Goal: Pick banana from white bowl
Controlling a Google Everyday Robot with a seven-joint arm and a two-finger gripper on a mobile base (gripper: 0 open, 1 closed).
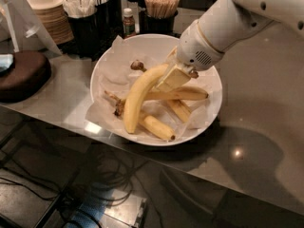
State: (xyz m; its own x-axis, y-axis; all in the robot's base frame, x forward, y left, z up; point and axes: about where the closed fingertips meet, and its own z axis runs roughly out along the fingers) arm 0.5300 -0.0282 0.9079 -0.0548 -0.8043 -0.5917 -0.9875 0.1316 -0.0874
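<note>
Camera view, only view. Gripper (172, 78) is down inside the white bowl (213, 113), pressed against the upper end of the banana (137, 99). I cannot tell whether it has hold of it. The banana lies in the bowl on crinkled paper (114, 70), curving from centre to front-left rim, across the shorter bananas (183, 94). The bowl stands on the grey table (266, 127).

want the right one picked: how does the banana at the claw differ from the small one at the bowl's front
The banana is longer, thicker and strongly curved; the small banana is short and nearly straight. The banana has the claw at its upper end; the small banana lies partly under the long one. Both are yellow, in the white bowl.
</note>
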